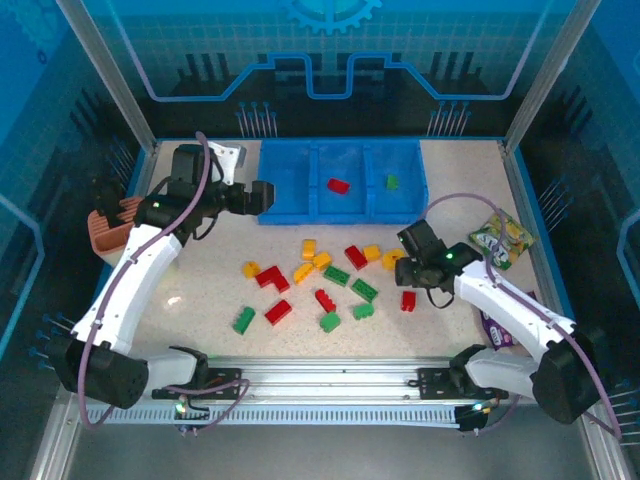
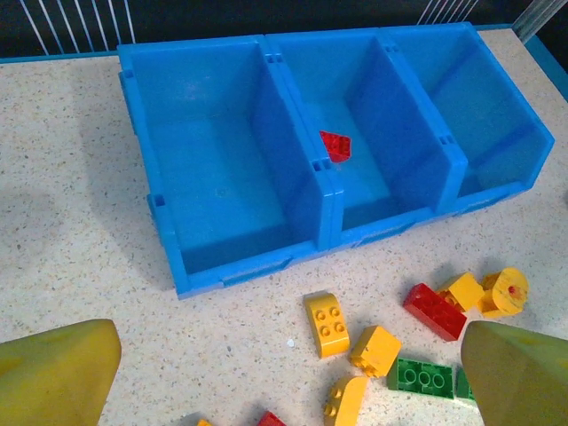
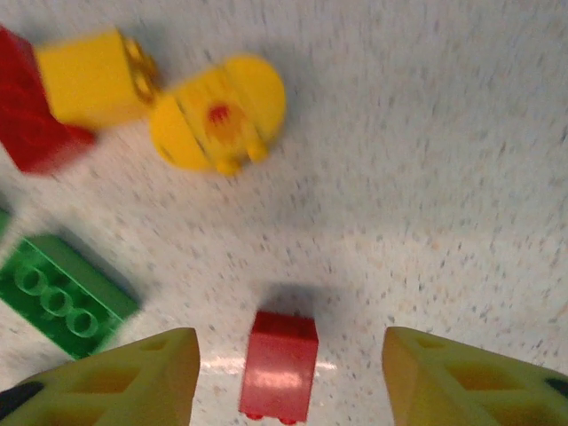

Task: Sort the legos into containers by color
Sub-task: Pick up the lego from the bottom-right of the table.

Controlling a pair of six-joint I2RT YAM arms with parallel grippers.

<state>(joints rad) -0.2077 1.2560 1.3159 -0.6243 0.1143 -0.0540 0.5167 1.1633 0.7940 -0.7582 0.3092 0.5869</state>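
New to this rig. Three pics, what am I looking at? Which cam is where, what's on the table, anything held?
Two robot arms are bolted at the near edge of a speckled table. The wide picture comes from a fixed camera above and behind them; the other two come from a camera on each wrist, looking past that arm's own yellow fingers.

The left tool is open and holds nothing, facing the blue plastic three-compartment tray. The middle compartment holds one red brick, the right one a green brick; the left looks bare.

Loose red, green and yellow studded bricks lie scattered on the table. The right tool is open, its fingers either side of a small red brick, not gripping it.
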